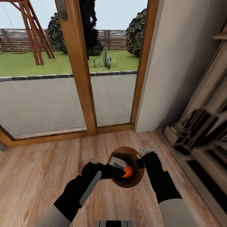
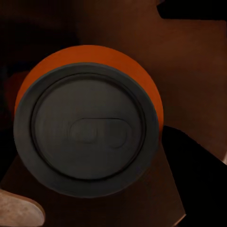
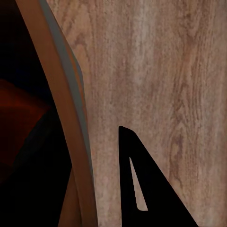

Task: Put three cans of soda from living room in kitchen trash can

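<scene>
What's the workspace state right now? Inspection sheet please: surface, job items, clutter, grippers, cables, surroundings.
Surface: light wood plank floor.
Job's things: orange soda can with a grey top, over the brown inside of the trash can, which sits on the floor by the glass doors.
Clutter: nothing seen.
Grippers: left gripper is at the can, above the bin opening; it is shut on the can. Right gripper is at the bin's rim, on the fireplace side; grip state unclear.
Cables: nothing seen.
Surroundings: wooden-framed glass garden doors, stone fireplace, pale wall.
</scene>
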`<state>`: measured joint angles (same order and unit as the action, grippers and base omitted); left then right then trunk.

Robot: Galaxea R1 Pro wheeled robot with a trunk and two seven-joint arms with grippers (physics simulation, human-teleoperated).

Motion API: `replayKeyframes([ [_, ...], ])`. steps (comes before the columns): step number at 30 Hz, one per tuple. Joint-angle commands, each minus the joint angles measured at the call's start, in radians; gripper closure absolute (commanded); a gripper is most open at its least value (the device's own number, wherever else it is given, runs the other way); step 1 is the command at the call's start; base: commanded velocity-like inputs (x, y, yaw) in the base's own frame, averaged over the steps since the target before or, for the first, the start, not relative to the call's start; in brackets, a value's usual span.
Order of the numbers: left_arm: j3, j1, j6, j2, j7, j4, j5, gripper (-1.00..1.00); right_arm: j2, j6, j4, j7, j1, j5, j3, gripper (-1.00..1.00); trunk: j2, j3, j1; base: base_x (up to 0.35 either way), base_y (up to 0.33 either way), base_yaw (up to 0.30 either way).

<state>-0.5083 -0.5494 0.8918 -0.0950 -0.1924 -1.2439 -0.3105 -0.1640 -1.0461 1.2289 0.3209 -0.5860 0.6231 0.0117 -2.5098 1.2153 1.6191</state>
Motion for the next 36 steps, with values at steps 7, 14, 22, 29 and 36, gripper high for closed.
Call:
replayKeyframes([
  [7,-0.001,-0.001,-0.026,-0.001,-0.001,0.022,0.001,-1.00,0.000,-0.001,0.000,0.000,-0.001,-0.010,0.001,1.00,0.000,0.000,0.000,0.000,0.000,0.000],
  [14,-0.010,-0.002,-0.034,-0.003,-0.001,0.038,0.001,-1.00,0.000,-0.001,0.000,0.000,0.000,-0.011,0.001,1.00,0.000,0.000,0.000,0.000,0.000,0.000],
  [22,-0.012,-0.001,-0.034,0.004,-0.010,0.029,-0.007,-1.00,0.000,-0.001,0.000,0.000,-0.001,-0.011,0.001,1.00,0.000,0.000,0.000,0.000,0.000,0.000],
  [29,-0.007,0.001,-0.022,0.012,-0.032,-0.130,-0.015,-1.00,0.002,-0.001,0.000,0.000,0.000,-0.011,0.001,1.00,0.000,0.000,0.000,0.000,0.000,0.000],
  [36,0.002,0.007,0.008,0.078,-0.136,-0.265,-0.017,-1.00,0.003,-0.001,0.000,0.000,0.000,-0.011,0.001,1.00,0.000,0.000,0.000,0.000,0.000,0.000],
])
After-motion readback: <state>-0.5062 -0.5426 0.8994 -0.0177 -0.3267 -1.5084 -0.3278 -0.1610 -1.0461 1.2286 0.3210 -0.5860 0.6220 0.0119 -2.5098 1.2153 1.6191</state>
